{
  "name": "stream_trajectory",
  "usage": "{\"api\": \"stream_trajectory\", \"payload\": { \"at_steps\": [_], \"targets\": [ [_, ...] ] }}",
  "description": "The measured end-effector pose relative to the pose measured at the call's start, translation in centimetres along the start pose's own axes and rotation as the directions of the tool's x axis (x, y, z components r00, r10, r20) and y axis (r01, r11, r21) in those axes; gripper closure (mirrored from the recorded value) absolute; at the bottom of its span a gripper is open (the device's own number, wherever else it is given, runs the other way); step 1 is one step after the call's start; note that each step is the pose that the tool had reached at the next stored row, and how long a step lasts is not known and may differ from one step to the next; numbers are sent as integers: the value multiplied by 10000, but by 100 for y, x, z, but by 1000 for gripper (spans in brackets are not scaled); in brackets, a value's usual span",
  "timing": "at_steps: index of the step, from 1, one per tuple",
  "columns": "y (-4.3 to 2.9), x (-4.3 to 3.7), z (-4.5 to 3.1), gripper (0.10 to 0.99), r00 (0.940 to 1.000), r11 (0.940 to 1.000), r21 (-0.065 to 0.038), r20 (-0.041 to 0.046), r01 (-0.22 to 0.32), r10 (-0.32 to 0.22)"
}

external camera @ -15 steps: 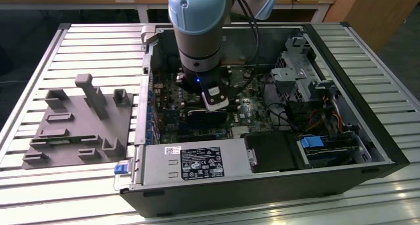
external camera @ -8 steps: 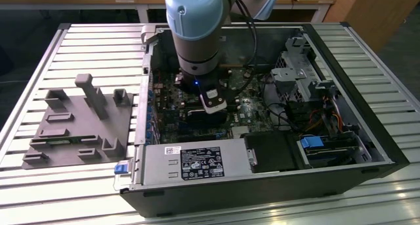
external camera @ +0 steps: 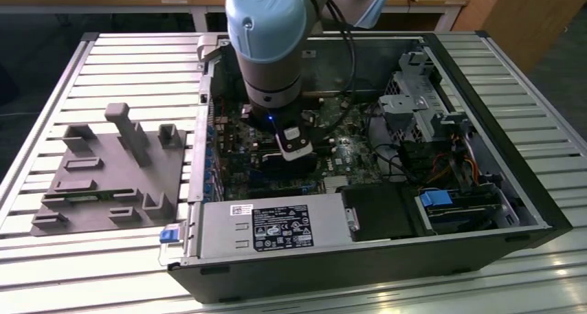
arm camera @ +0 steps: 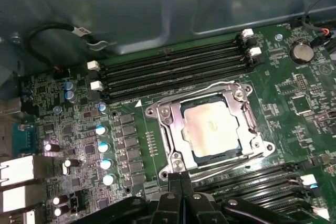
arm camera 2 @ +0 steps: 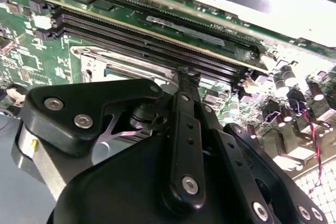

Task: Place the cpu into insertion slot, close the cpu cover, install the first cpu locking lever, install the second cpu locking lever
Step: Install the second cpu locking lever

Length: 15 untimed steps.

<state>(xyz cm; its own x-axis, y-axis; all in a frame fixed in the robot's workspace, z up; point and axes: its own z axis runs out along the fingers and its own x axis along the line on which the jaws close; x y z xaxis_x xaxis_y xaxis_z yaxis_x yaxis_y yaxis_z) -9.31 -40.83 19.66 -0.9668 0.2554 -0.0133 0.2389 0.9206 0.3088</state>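
I'm seeing the cpu [arm camera: 212, 129] sitting centre-right in the first wrist view, already lying in the slot [arm camera: 178, 156] with the cover [arm camera: 173, 124] closing around it. I'm judging the chip light, stiff and fragile, best held by its edges. My gripper [arm camera: 181, 178] is hovering at the socket's near rim, jaws pinching shut and holding nothing, inside the open case [external camera: 541, 211].

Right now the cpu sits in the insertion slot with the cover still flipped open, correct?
Not quite. In the first wrist view the cpu does sit in the insertion slot, but the cpu cover is closed, lying flat around the chip rather than flipped open.
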Motion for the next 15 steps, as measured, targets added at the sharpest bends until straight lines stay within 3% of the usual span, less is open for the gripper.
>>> {"api": "stream_trajectory", "payload": {
  "at_steps": [15],
  "targets": [
    [-11, 49, 46, 984, 10000, 10000, -3, -2, 0, 0]
  ]
}}
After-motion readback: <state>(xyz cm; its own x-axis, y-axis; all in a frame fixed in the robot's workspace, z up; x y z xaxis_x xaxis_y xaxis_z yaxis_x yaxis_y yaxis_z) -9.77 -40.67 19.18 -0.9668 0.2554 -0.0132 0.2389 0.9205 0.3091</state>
